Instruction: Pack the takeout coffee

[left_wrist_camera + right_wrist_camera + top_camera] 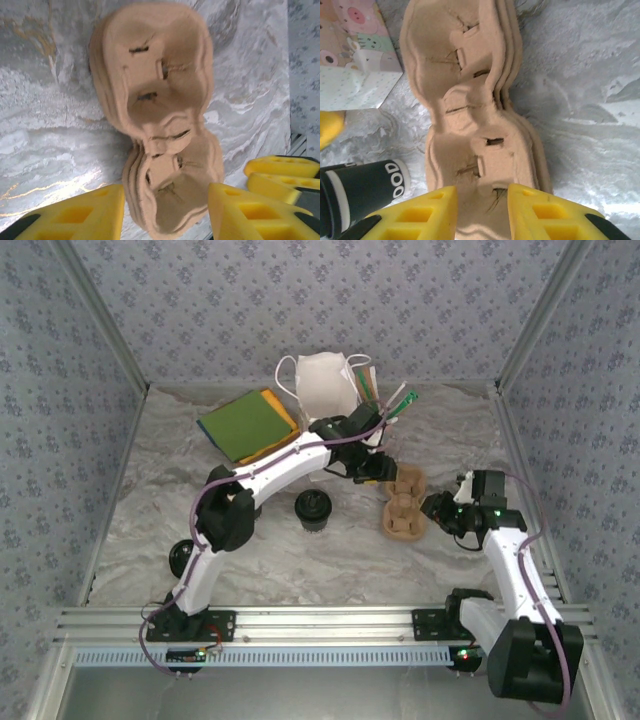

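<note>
The takeout coffee (313, 508), a dark cup with a black lid, stands mid-table, left of a stack of brown pulp cup carriers (405, 505). In the right wrist view the coffee (365, 190) is at the lower left, beside the carriers (465, 75). My left gripper (385, 468) reaches over the stack's far end. It is open, and its yellow fingers (105, 210) flank one end of the carriers (150, 75), close to the edges. My right gripper (437, 508) is at the stack's right side, open (482, 192), with its fingers above the carriers.
A white bag (322, 390) stands at the back with green and orange sheets (243, 423) to its left. A second black-lidded cup stands near the left arm's base. A pastel patterned box (355, 55) sits beyond the carriers. Walls close in on three sides.
</note>
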Robot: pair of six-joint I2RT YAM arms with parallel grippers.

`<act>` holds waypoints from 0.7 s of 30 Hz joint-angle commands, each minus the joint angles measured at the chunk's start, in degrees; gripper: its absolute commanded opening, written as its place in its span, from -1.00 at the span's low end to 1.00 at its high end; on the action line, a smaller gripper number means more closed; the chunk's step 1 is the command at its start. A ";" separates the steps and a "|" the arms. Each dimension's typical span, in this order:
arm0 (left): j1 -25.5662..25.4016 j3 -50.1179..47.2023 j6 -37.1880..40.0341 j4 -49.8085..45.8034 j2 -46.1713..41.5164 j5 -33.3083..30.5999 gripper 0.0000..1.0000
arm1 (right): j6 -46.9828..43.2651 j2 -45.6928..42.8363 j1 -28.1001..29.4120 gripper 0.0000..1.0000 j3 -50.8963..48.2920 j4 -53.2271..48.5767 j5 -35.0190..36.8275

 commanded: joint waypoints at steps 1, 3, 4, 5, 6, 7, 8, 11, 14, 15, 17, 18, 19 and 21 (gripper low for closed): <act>-0.94 3.44 1.68 -3.33 3.00 -3.57 -0.08 | -0.54 3.70 -0.19 -0.44 3.14 1.03 3.14; -0.98 4.92 1.90 -3.37 4.30 -4.29 -0.08 | -0.15 6.79 -0.55 -0.46 4.39 2.12 3.68; -0.98 5.70 1.95 -3.52 4.93 -4.49 -0.08 | 0.02 7.97 -0.66 -0.46 4.80 2.70 3.91; -1.09 6.66 1.95 -4.20 5.62 -4.81 -0.08 | 0.16 9.21 -0.76 -0.46 5.17 3.67 3.65; -1.08 7.40 1.95 -4.51 6.24 -4.99 -0.08 | 0.36 10.52 -0.79 -0.46 5.52 4.62 3.26; -1.14 7.80 1.96 -4.61 6.59 -5.26 -0.08 | 0.36 11.66 -0.84 -0.46 5.90 5.05 3.14; -1.27 8.13 1.82 -4.67 6.93 -5.84 -0.08 | 0.28 13.01 -0.85 -0.45 6.40 5.38 3.16; -1.51 8.79 1.43 -4.96 7.70 -7.42 -0.06 | 0.21 16.08 -1.11 -0.45 7.52 7.10 2.92; -1.51 9.38 1.07 -4.80 8.50 -8.03 -0.05 | 0.32 18.81 -1.12 -0.45 8.67 8.59 2.01; -1.51 9.87 1.10 -4.87 8.96 -7.97 -0.04 | 0.24 19.63 -1.12 -0.45 9.08 8.85 1.95; -1.53 11.25 1.08 -5.44 10.01 -7.65 -0.03 | 0.23 21.06 -1.20 -0.45 9.73 9.44 1.66; -1.57 11.90 1.05 -5.53 10.65 -7.21 -0.03 | 0.17 21.75 -1.21 -0.45 9.99 9.68 1.49; -1.53 12.33 0.98 -5.56 11.12 -6.92 -0.03 | 0.15 22.35 -1.14 -0.44 10.29 9.79 1.33; -1.58 13.10 0.81 -5.36 12.06 -6.34 -0.03 | -0.03 23.41 -1.16 -0.44 10.88 10.16 0.96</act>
